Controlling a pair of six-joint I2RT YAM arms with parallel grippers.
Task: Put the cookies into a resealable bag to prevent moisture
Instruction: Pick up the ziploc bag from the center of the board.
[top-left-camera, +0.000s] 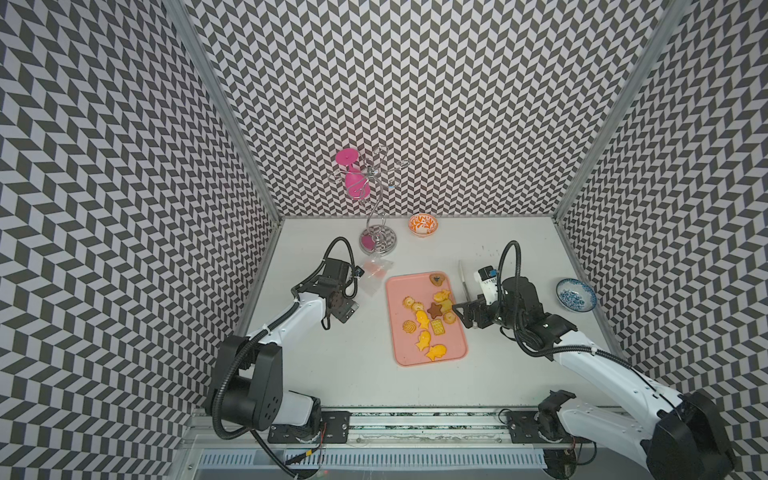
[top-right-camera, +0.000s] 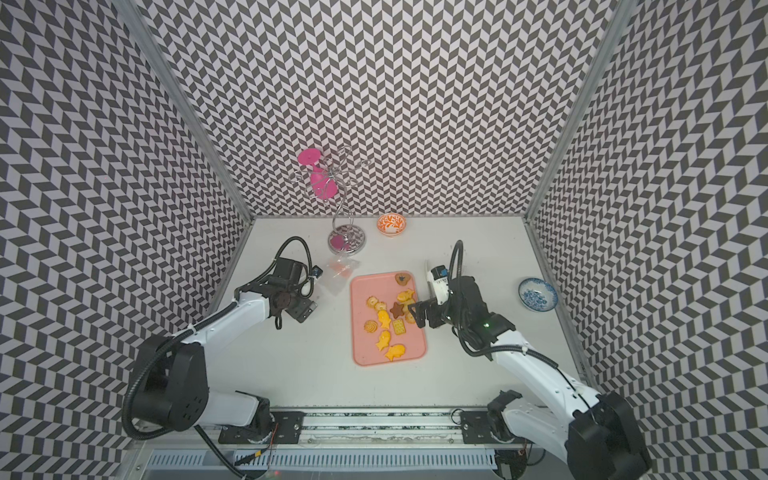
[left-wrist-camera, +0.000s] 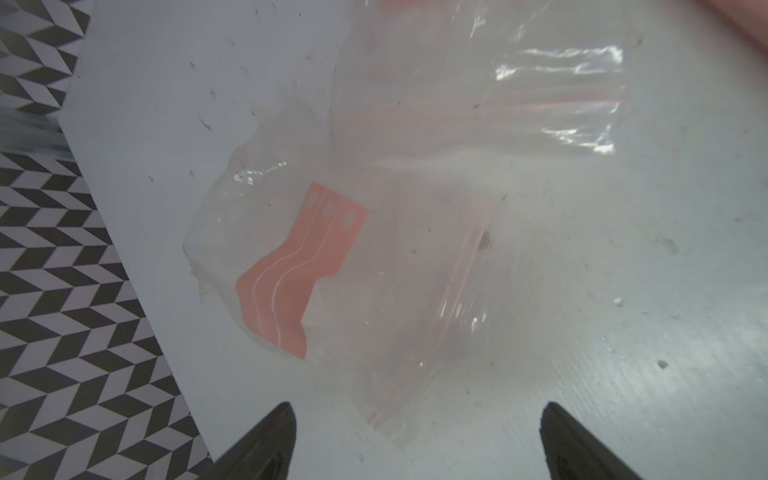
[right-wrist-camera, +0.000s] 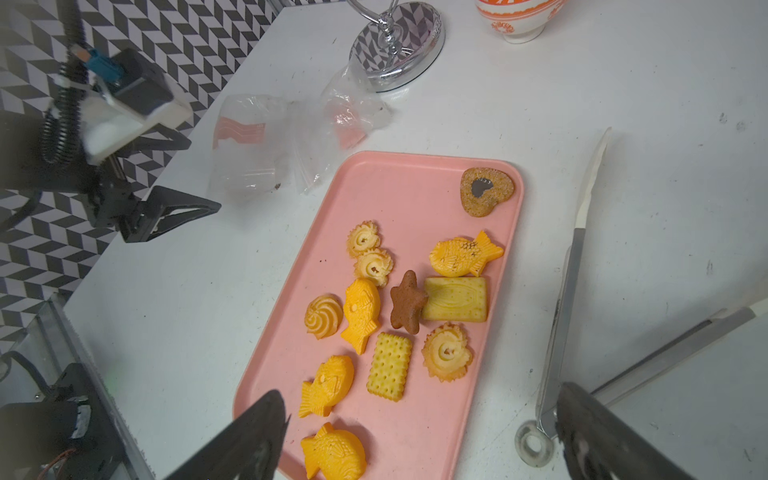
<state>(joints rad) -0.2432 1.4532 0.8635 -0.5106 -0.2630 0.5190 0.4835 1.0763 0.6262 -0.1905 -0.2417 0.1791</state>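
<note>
Pink tray (top-left-camera: 405, 286) sits mid-desk with the cookies (right-wrist-camera: 399, 307) on it. Clear bag (left-wrist-camera: 374, 257) lies crumpled towards the desk's far left corner, just off the tray's far left corner. My left gripper (left-wrist-camera: 417, 409) hovers just by the bag, fingers wide apart, holding nothing. My right gripper (right-wrist-camera: 424, 390) hangs over the tray's right edge, fingers spread wide, empty. Tongs (right-wrist-camera: 561, 311) lie on the desk just right of the tray.

No words or numbers can be read. The bag (left-wrist-camera: 415, 257) bears a pink patch (left-wrist-camera: 291, 282) with three small white marks, too blurred to make out.
</note>
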